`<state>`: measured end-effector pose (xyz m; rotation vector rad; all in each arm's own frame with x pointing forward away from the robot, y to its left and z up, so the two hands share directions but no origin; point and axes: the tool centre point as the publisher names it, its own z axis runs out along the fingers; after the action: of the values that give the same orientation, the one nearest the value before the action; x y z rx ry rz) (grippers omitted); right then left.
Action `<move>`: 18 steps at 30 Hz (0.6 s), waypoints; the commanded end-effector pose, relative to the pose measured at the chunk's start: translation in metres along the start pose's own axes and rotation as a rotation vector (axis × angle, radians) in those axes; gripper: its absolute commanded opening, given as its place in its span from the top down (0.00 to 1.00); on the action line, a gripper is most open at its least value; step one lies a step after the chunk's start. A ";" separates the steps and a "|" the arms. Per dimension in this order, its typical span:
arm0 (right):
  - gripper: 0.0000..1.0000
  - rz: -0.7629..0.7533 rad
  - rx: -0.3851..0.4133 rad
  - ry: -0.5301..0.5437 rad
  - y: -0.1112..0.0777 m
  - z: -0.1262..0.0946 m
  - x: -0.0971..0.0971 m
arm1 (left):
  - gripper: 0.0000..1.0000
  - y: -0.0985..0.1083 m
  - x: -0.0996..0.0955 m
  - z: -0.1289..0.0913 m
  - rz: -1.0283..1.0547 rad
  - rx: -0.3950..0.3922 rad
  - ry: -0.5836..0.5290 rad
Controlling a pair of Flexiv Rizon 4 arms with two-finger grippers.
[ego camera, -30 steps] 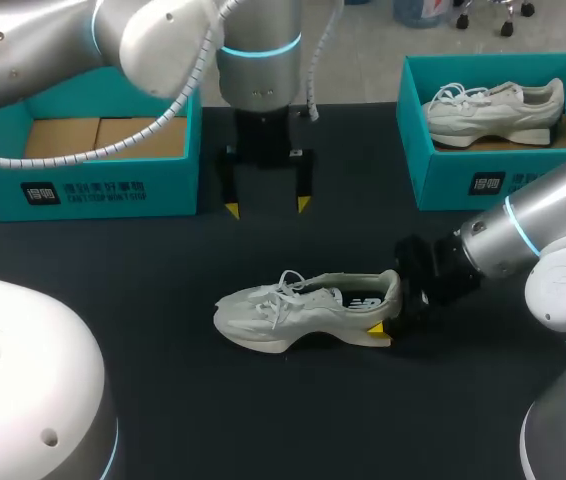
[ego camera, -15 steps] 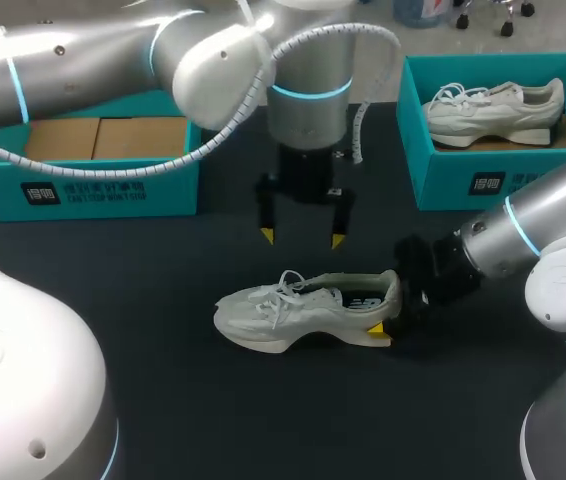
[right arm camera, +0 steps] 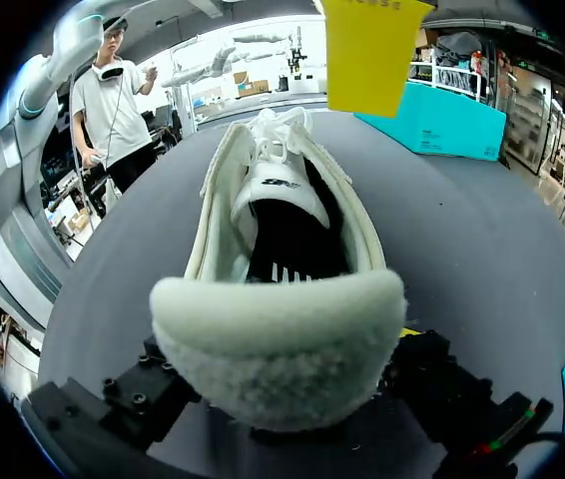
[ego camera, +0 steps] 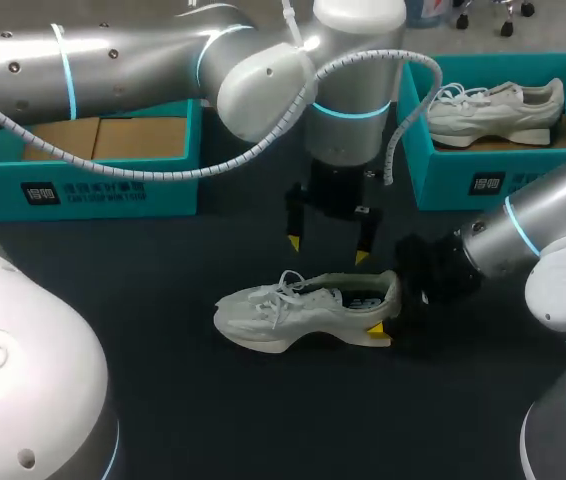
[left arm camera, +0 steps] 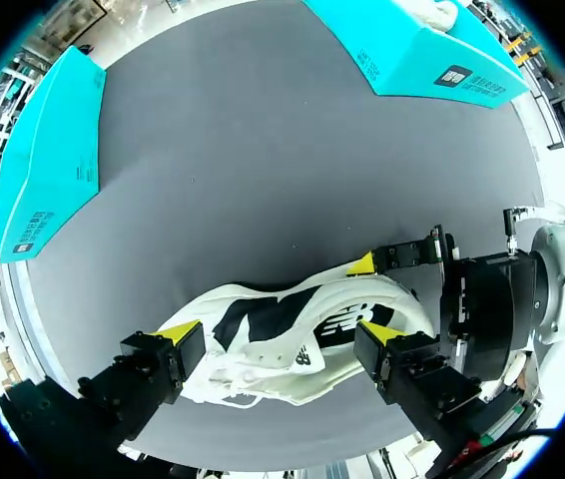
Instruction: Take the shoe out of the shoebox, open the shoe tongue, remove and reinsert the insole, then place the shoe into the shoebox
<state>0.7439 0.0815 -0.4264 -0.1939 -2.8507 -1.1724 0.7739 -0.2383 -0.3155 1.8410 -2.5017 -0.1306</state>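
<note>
Right claw clamps the shoe at its heel — left claw spread above.

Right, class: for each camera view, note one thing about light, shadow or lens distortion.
Head view: overhead light glints on the left arm; the shoe barely casts a shadow on the dark table. Left wrist view: the teal box has bowed edges. Right wrist view: the shoe's heel looms oversized.
</note>
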 end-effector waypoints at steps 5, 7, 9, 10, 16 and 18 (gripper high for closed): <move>1.00 0.000 0.002 -0.001 -0.002 0.005 0.001 | 0.00 0.008 0.008 0.018 0.059 -0.008 0.012; 1.00 0.000 0.002 -0.001 -0.002 0.005 0.001 | 0.00 0.008 0.010 0.024 0.081 -0.004 0.011; 1.00 0.000 0.002 -0.001 -0.002 0.005 0.001 | 0.00 0.008 0.013 0.030 0.107 -0.003 0.007; 1.00 0.000 0.002 -0.001 -0.002 0.005 0.001 | 0.00 0.008 0.013 0.033 0.114 -0.004 0.000; 1.00 0.000 0.002 -0.001 -0.002 0.005 0.001 | 0.00 0.003 0.014 0.043 0.139 0.013 0.008; 1.00 0.000 0.002 -0.001 -0.002 0.005 0.001 | 0.00 0.001 0.014 0.045 0.145 0.013 0.017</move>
<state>0.7439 0.0815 -0.4264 -0.1938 -2.8507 -1.1723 0.7631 -0.2495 -0.3561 1.6583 -2.6265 -0.0966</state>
